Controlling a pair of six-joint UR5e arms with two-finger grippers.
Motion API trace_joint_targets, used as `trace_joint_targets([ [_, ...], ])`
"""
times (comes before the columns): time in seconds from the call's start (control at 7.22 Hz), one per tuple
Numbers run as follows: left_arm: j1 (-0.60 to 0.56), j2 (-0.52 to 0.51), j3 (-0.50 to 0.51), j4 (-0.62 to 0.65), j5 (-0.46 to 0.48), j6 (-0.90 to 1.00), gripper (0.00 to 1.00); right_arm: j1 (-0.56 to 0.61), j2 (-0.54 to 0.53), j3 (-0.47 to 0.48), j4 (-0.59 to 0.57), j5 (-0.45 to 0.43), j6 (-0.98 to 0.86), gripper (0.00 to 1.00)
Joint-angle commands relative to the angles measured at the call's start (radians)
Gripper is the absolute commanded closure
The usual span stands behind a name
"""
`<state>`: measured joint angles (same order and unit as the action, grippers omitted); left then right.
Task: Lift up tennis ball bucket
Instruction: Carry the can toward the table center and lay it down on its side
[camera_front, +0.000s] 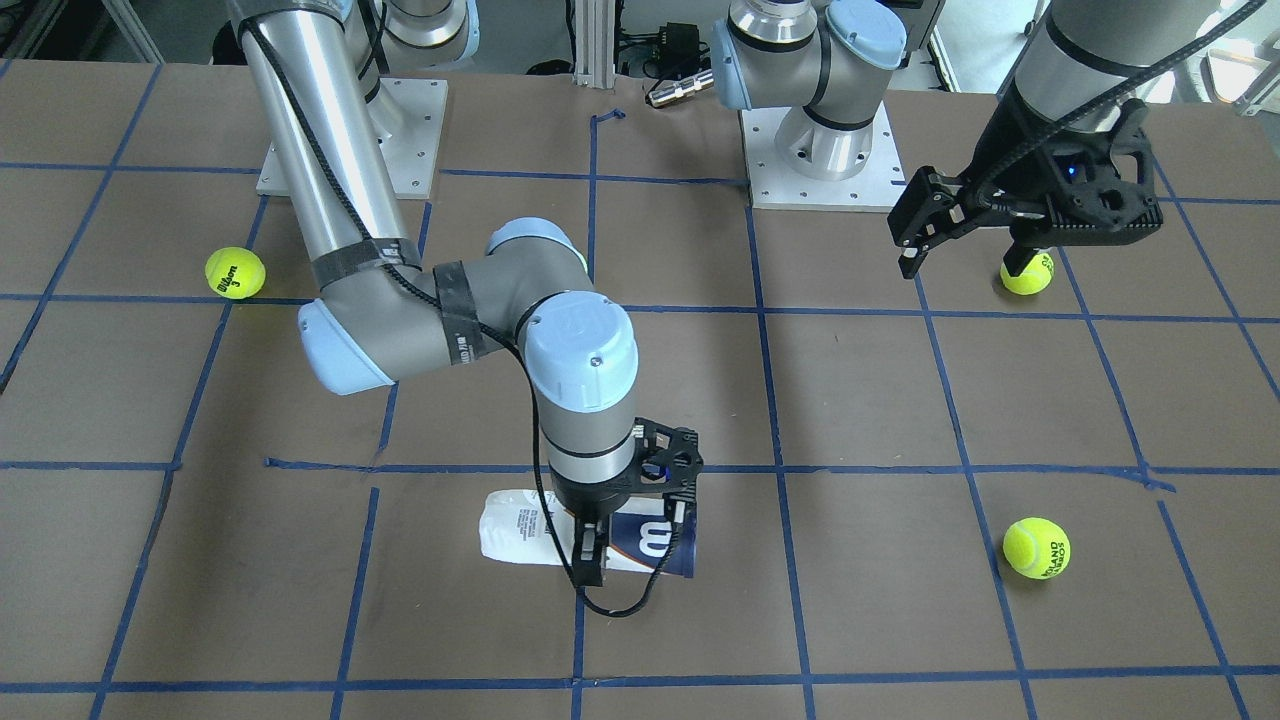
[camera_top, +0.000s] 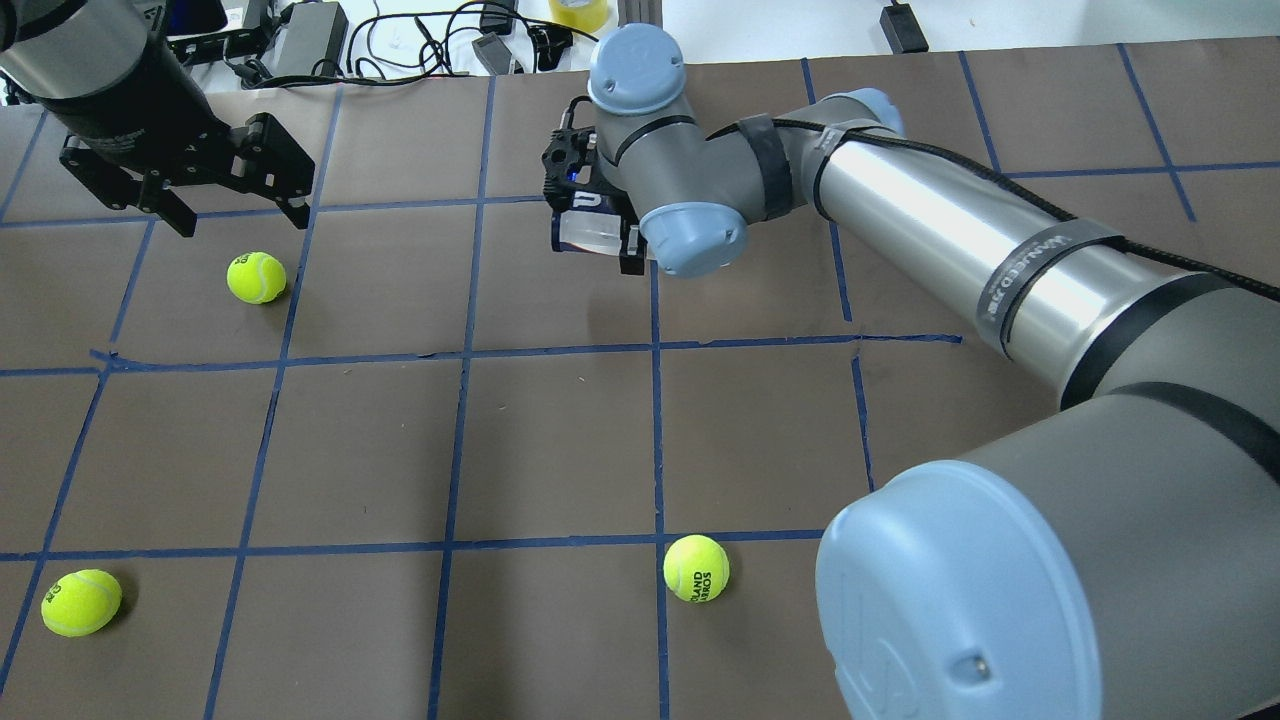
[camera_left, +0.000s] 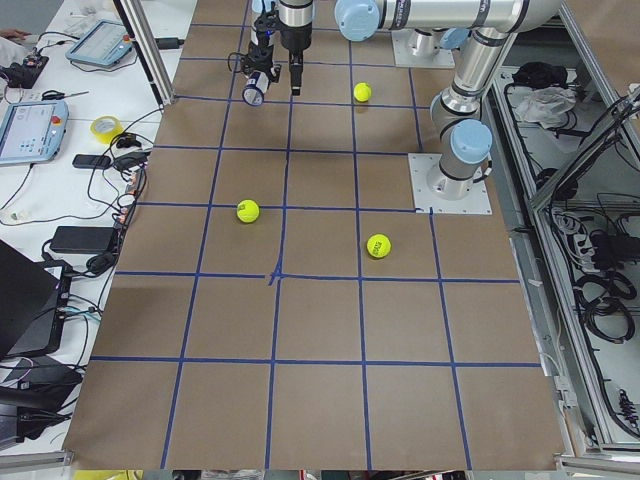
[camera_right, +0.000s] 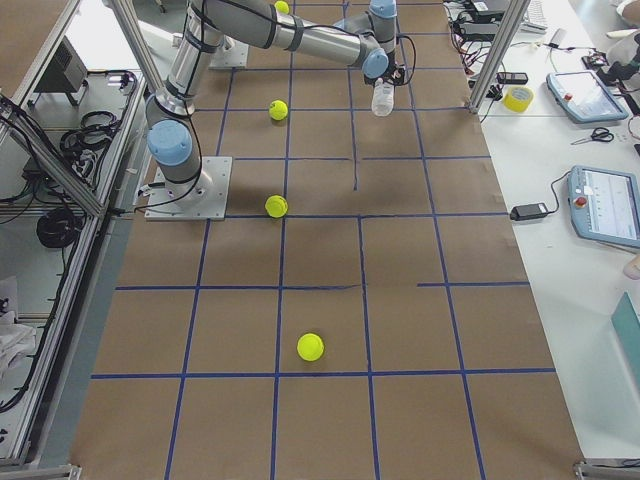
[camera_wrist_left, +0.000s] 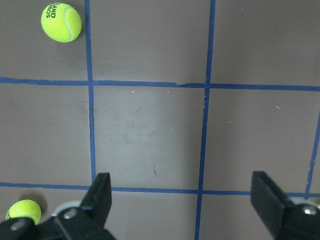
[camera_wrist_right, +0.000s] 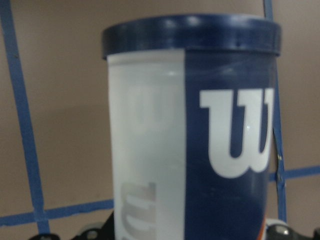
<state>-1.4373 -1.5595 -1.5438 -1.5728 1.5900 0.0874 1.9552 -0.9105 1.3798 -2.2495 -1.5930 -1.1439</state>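
The tennis ball bucket (camera_front: 640, 540) is a clear tube with a white-and-navy "W" label and a navy rim. It lies sideways, close to the brown table, and I cannot tell whether it touches. My right gripper (camera_front: 600, 540) comes from above and is shut on the tube's middle, also seen overhead (camera_top: 600, 232). The tube fills the right wrist view (camera_wrist_right: 190, 140). My left gripper (camera_front: 962, 262) is open and empty, high above the table far from the tube, with its fingers (camera_wrist_left: 100, 195) wide apart.
Five loose tennis balls lie on the table: one (camera_front: 1027, 275) under my left gripper, one (camera_front: 1036, 547) on the same side nearer the operators' edge, one (camera_front: 236, 272) near the middle, two on the right arm's side. Blue tape marks a grid. Cables and devices (camera_top: 300, 30) lie beyond the far edge.
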Motion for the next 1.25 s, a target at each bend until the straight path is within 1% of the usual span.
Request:
trace_joint_targets([
  [0.0,0.000,-0.001,-0.001,0.000,-0.004,0.000,0.00,0.043,0.045,-0.042,-0.027,0.002,-0.125,0.30],
  [0.42,-0.002,0.001,-0.005,-0.001,-0.012,0.000,0.00,0.080,0.151,-0.142,-0.022,-0.007,-0.088,0.29],
  [0.55,-0.002,0.003,-0.006,-0.001,-0.010,0.000,0.00,0.082,0.156,-0.143,-0.019,-0.008,-0.083,0.28],
  [0.69,-0.002,0.003,-0.009,-0.001,-0.013,0.000,0.00,0.083,0.154,-0.140,-0.018,-0.005,-0.080,0.20],
  [0.83,-0.002,0.003,-0.009,0.000,-0.013,0.000,0.00,0.086,0.151,-0.136,-0.016,-0.010,-0.091,0.00],
  [1.11,-0.002,0.003,-0.009,0.000,-0.013,0.000,0.00,0.086,0.136,-0.136,-0.013,-0.001,-0.097,0.00],
])
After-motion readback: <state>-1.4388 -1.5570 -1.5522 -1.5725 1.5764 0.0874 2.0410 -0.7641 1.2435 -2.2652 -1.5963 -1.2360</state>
